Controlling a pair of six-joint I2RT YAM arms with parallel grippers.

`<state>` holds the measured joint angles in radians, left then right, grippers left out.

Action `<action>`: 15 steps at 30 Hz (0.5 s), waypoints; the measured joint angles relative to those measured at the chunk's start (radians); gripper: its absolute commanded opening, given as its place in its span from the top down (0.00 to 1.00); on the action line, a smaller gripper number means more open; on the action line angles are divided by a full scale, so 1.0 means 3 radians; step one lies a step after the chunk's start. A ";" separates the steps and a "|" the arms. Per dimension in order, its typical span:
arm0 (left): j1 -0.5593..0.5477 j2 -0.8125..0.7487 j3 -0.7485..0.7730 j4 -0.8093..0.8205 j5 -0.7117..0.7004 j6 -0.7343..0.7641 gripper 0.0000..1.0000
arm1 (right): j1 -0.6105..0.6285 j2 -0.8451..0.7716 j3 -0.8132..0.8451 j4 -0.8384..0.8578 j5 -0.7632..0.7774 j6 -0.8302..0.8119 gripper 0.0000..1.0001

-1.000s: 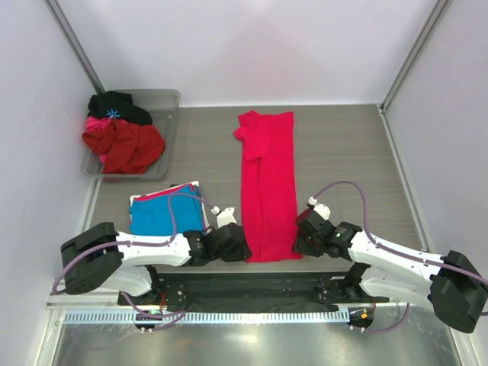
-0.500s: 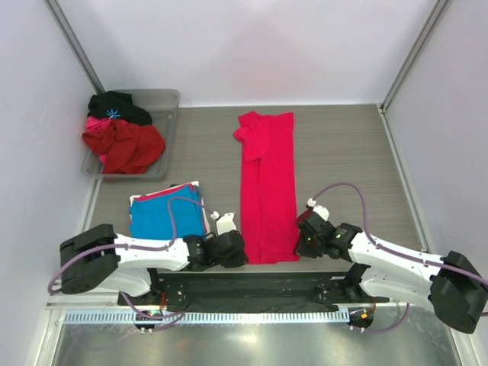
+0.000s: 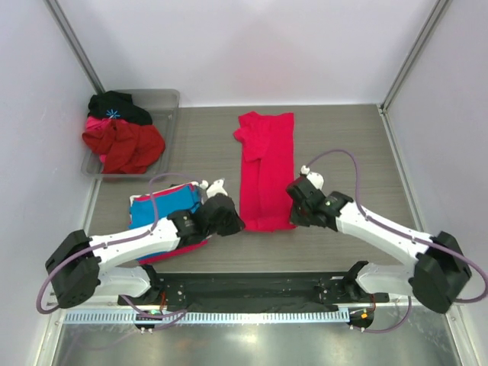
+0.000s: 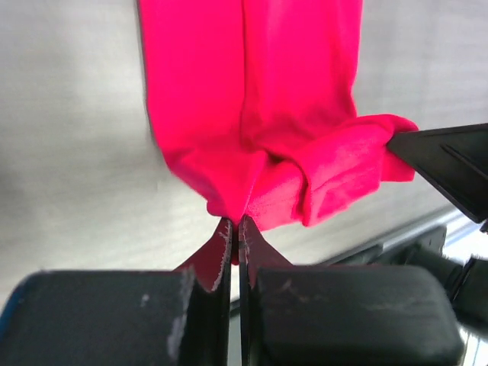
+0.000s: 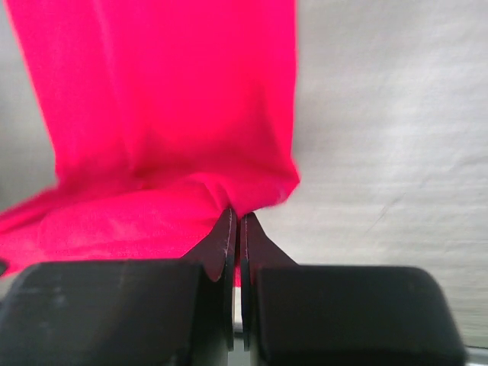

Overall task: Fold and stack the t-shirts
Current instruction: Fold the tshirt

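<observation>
**Crimson-pink t-shirt held by both hem corners, set up to be doubled over**

The shirt lies as a long narrow strip on the counter, its sides already folded in, running straight ahead of both end effectors. The left end effector is clenched on the strip's near left corner. The right end effector is clenched on its near right corner. In each wrist view the fingertips meet with a pinch of red cloth between them.

Between the two grips the hem bunches and sags, raised off the counter. Holding both corners at once looks meant to keep the hem square while the near half goes over the far half, toward the collar.

Just left of the left end effector, a folded bright blue t-shirt rests on a pink-red t-shirt, probably the stack this one will join. Farther ahead and left, a tray holds crumpled garments.
</observation>
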<state>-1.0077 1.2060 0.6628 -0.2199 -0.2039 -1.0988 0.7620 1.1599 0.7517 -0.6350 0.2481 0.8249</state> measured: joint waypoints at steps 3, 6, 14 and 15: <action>0.0275 0.0201 0.0271 -0.0058 0.0095 0.0173 1.00 | -0.0252 0.0415 0.0338 0.0024 0.0039 -0.0182 0.99; 0.0532 0.0450 0.0548 -0.0062 0.0217 0.0322 1.00 | -0.0478 0.0666 0.0572 0.0055 0.0051 -0.0324 0.99; 0.1100 0.1364 0.1410 -0.0019 0.0474 0.0589 1.00 | -0.1048 0.1531 0.1428 0.0192 -0.0046 -0.0660 0.92; 0.1147 0.1469 0.1521 -0.0023 0.0500 0.0631 1.00 | -0.1102 0.1628 0.1527 0.0195 -0.0074 -0.0683 0.92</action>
<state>-0.6636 1.6466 1.1191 -0.2268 -0.0540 -0.9096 0.4313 1.6482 1.2098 -0.5766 0.2260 0.6201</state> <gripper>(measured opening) 0.011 0.079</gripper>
